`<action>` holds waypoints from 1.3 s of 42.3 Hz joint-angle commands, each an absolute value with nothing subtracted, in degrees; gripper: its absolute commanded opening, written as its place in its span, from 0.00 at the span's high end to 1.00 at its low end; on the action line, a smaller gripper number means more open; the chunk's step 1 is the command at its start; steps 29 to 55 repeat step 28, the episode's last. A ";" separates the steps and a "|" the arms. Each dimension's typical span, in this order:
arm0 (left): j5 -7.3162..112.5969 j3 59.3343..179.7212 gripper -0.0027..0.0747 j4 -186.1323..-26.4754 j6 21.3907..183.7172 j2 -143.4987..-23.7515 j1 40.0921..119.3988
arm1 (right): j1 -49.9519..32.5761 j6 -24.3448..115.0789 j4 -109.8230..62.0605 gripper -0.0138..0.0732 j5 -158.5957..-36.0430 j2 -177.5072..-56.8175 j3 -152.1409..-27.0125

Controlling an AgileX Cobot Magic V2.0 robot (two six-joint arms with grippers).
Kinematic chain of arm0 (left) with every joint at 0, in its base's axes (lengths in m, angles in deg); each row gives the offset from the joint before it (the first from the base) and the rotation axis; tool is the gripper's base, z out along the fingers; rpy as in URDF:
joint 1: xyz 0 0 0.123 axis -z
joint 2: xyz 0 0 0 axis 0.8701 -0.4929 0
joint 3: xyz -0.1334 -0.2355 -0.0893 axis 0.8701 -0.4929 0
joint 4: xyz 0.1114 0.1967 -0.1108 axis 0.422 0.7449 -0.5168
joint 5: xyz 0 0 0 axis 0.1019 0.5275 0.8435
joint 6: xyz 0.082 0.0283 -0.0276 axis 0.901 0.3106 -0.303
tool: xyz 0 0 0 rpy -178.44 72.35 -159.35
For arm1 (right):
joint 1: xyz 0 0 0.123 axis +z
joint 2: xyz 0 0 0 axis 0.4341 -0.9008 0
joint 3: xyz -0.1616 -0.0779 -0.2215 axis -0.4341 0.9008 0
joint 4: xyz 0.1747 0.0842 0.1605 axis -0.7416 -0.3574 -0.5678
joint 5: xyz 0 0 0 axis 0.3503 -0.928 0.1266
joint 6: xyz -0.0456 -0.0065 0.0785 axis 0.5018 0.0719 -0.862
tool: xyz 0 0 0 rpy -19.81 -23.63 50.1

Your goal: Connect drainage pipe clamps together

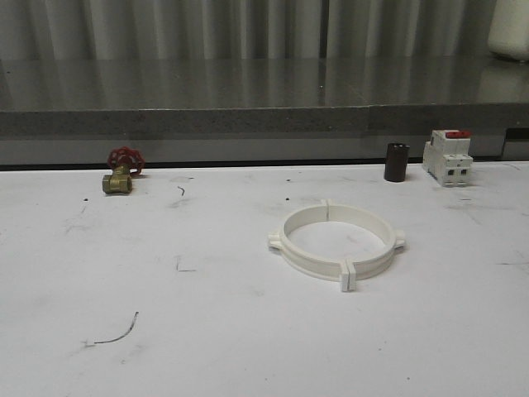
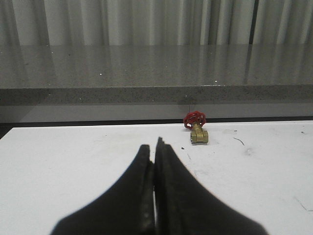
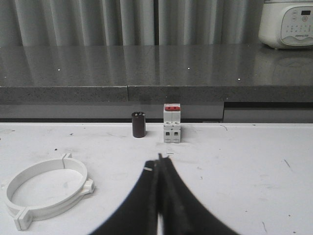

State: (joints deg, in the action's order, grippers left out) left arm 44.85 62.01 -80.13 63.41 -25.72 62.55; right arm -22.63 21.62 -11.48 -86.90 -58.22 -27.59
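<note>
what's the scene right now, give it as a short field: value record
clamps: two white drainage pipe clamps lying flat on the table, already meeting as one ring
left gripper: shut, empty, above bare table
right gripper: shut, empty, beside the ring
valve: brass valve with red handwheel, far left
back right: dark cylinder next to the red-topped breaker
task state: looks done

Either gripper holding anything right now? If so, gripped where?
Nothing held. Left gripper and right gripper are both shut on nothing. The drainage pipe clamps lie on the table as one ring, untouched.
</note>
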 commanded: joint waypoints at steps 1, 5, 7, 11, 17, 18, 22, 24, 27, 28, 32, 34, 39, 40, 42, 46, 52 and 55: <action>39.81 60.54 0.99 -80.80 62.75 -25.09 63.12 | -22.94 21.43 -10.96 0.98 -81.86 -57.25 -27.85; 39.81 60.54 0.99 -80.80 62.75 -25.09 63.12 | -22.94 21.43 -10.96 0.98 -81.86 -57.25 -27.85; 39.81 60.54 0.99 -80.80 62.75 -25.09 63.12 | -22.94 21.43 -10.96 0.98 -81.86 -57.25 -27.85; 39.81 60.54 0.99 -80.80 62.75 -25.09 63.12 | -23.21 21.43 -10.96 0.98 -81.77 -57.25 -27.85; 39.81 60.54 0.99 -80.80 62.75 -25.19 63.12 | -24.54 21.43 -10.96 0.98 -81.82 -57.25 -27.85; 39.81 60.54 0.99 -80.80 62.75 -25.19 63.12 | -24.77 21.43 -10.96 0.98 -81.82 -57.25 -27.85; 39.81 60.54 0.99 -80.80 62.75 -25.19 63.12 | -24.84 21.43 -10.96 0.98 -81.82 -57.25 -27.85; 39.81 60.54 0.99 -80.80 62.75 -25.19 63.12 | -24.84 21.43 -10.96 0.98 -81.82 -57.25 -27.85; 39.81 60.54 0.99 -80.80 62.75 -25.19 63.12 | -24.84 21.43 -10.96 0.98 -81.82 -57.25 -27.85; 39.81 60.54 0.99 -80.80 62.75 -25.19 63.12 | -24.84 21.43 -10.96 0.98 -81.82 -57.25 -27.85; 39.81 60.54 0.99 -80.80 62.75 -25.19 63.12 | -24.84 21.43 -10.96 0.98 -81.82 -57.25 -27.85; 39.81 60.54 0.99 -80.80 62.75 -25.19 63.12 | -24.84 21.43 -10.96 0.98 -81.82 -57.25 -27.85; 39.81 60.54 0.99 -80.80 62.75 -25.19 63.12 | -24.84 21.43 -10.96 0.98 -81.82 -57.25 -27.85; 39.81 60.54 0.99 -80.80 62.75 -25.19 63.12 | -24.84 21.43 -10.96 0.98 -81.82 -57.25 -27.85; 39.81 60.54 0.99 -80.80 62.75 -25.19 63.12 | -24.84 21.43 -10.96 0.98 -81.82 -57.25 -27.85; 39.81 60.54 0.99 -80.80 62.75 -25.19 63.12 | -24.84 21.43 -10.96 0.98 -81.82 -57.25 -27.85; 39.81 60.54 0.99 -80.80 62.75 -25.19 63.12 | -24.84 21.43 -10.96 0.98 -81.82 -57.25 -27.85; 39.81 60.54 0.99 -80.80 62.75 -25.19 63.12 | -24.84 21.43 -10.96 0.98 -81.82 -57.25 -27.85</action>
